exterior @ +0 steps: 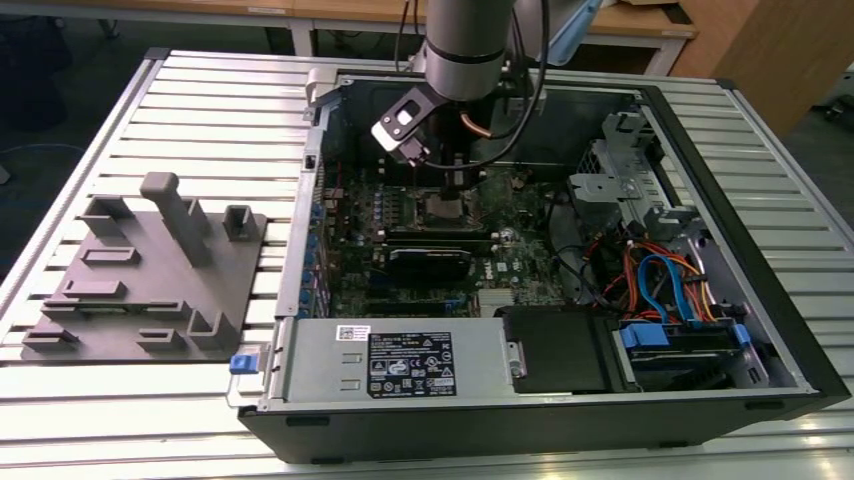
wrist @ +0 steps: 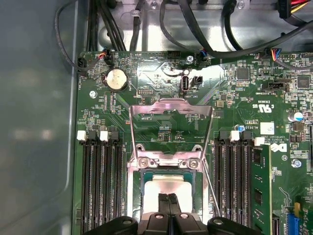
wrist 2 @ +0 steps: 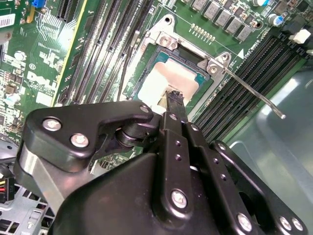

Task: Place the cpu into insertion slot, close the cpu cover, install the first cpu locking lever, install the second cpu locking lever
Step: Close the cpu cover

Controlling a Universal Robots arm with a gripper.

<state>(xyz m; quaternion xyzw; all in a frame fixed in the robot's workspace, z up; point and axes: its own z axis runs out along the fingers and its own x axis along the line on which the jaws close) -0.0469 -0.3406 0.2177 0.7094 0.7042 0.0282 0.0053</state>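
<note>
Black end effector (wrist: 168,197) pressed together, pinching nothing, tips on or just above the silvery top of the cpu (wrist: 166,183). Same cpu lying flat inside the insertion slot (wrist 2: 161,41), within its metal rim. Silver cpu cover (wrist: 170,105) swung open, beyond the slot's hinge edge, toward the coin cell (wrist: 117,79). One locking lever (wrist 2: 254,95) unlatched, slanting away from the slot. Likely hazard: sideways drag from the tips, skewing the cpu on the socket contacts before cover closure.

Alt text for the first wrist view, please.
The gripper, jaws shut, stands over the cpu, which sits in the insertion slot on a green motherboard. The cpu cover is swung open, away from the slot, and black memory slots flank it.
</note>
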